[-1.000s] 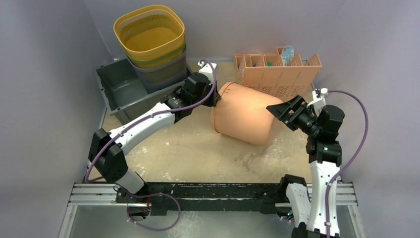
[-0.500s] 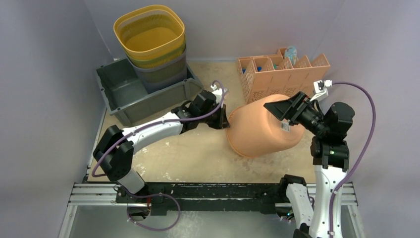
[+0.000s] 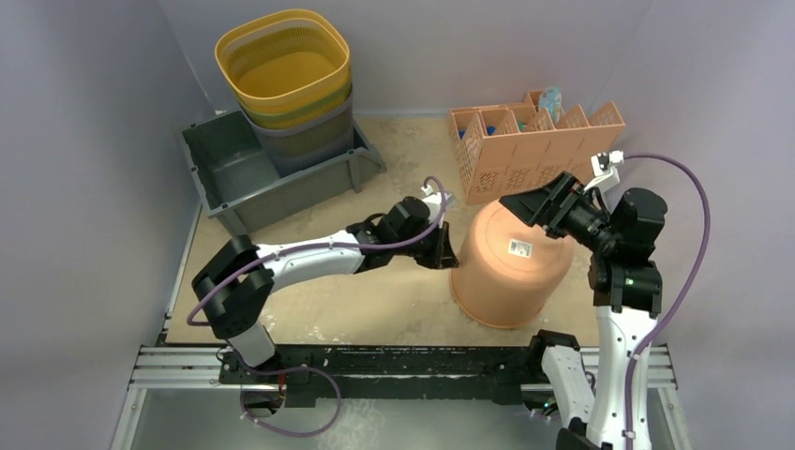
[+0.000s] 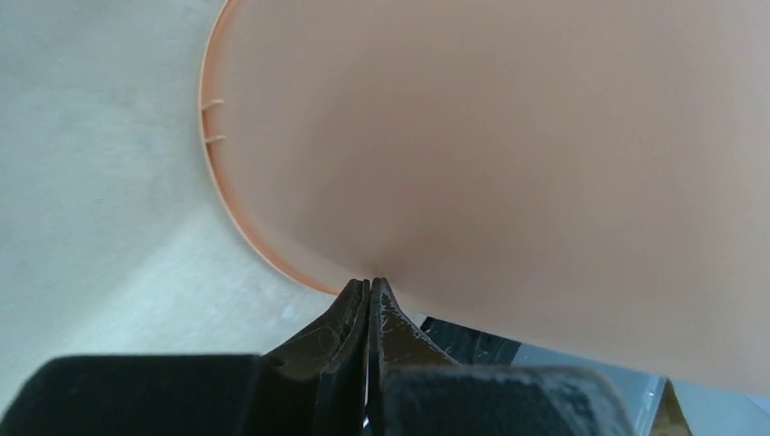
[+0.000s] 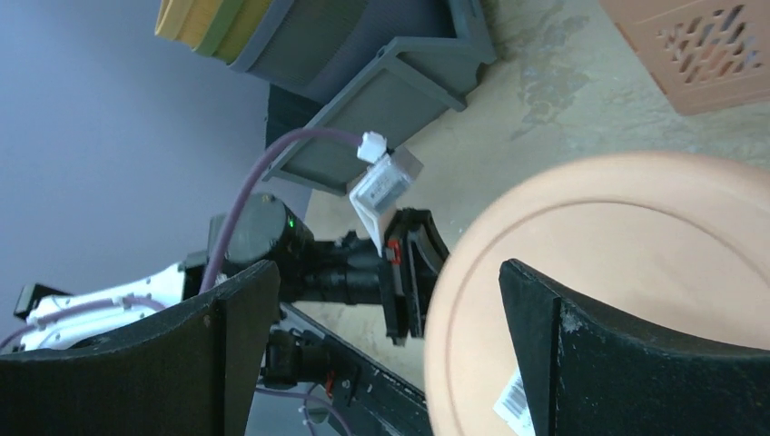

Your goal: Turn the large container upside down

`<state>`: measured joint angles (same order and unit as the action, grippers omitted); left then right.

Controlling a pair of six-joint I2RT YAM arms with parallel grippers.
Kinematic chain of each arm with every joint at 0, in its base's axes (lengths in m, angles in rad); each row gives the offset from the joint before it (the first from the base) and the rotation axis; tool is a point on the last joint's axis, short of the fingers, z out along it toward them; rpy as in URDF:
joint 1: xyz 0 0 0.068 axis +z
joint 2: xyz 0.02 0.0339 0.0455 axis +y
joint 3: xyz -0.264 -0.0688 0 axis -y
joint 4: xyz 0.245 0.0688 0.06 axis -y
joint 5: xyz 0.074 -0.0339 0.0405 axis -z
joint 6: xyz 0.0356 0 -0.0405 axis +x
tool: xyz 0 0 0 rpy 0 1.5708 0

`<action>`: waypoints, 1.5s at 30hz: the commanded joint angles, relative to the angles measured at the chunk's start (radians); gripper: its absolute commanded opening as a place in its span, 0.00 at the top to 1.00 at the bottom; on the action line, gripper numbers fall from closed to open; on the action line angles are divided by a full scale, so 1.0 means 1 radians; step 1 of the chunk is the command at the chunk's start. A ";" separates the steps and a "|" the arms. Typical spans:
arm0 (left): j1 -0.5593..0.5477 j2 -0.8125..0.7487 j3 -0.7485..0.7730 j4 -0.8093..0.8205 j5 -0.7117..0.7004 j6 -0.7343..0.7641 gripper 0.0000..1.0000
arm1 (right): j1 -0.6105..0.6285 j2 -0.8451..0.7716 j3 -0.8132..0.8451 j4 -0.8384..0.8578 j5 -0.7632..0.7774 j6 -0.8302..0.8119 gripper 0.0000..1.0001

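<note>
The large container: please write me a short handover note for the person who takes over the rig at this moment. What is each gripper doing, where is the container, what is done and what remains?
Left gripper: shut at the lower rim of the large container, apparently pinching it.
Right gripper: open, above the container's base, not holding it.
Container: mouth down on the table, on its near right part, with the base and its barcode sticker facing up.
Done: the turn looks complete.
Left: probably open the left gripper and draw both arms back.
</note>
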<state>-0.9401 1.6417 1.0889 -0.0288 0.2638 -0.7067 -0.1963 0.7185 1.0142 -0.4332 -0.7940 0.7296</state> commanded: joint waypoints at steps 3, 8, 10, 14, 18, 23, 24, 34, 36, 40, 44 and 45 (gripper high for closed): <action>-0.101 0.141 0.176 0.173 -0.069 -0.052 0.93 | 0.001 0.076 0.237 -0.199 0.177 -0.203 0.07; -0.136 0.339 0.356 0.245 -0.110 -0.069 0.77 | 0.001 0.084 0.345 -0.285 0.269 -0.254 0.06; -0.123 0.382 0.415 0.177 -0.096 -0.045 0.67 | 0.001 0.074 0.356 -0.320 0.284 -0.285 0.05; -0.077 0.268 0.353 0.090 -0.113 0.009 0.60 | 0.001 0.064 0.371 -0.382 0.376 -0.367 0.04; 0.019 0.036 0.182 0.045 -0.181 -0.021 0.59 | 0.005 0.084 0.380 -0.408 0.418 -0.409 0.05; 0.073 -0.253 0.026 -0.131 -0.392 0.056 0.45 | 0.078 0.161 0.381 -0.428 0.283 -0.523 0.04; 0.082 -0.297 0.013 -0.176 -0.444 0.072 0.42 | 0.108 0.173 0.378 -0.431 0.314 -0.528 0.02; 0.360 -0.424 0.080 -0.572 -0.590 0.113 0.37 | 0.704 0.323 0.261 -0.327 0.718 -0.290 0.00; 0.378 -0.457 0.095 -0.580 -0.610 0.115 0.36 | 0.773 0.371 0.266 -0.345 0.763 -0.257 0.00; 0.394 -0.478 0.159 -0.620 -0.697 0.125 0.33 | 0.833 0.374 0.192 -0.342 0.800 -0.160 0.00; 0.414 -0.450 0.240 -0.655 -0.714 0.147 0.32 | 0.850 0.358 0.118 -0.439 0.862 -0.099 0.00; 0.413 -0.446 0.256 -0.657 -0.709 0.144 0.32 | 0.850 0.346 0.100 -0.455 0.882 -0.087 0.00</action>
<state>-0.5419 1.2041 1.2510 -0.6704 -0.3958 -0.5961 0.6449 1.1110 1.1622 -0.8131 -0.0265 0.5442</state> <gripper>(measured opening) 0.679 0.998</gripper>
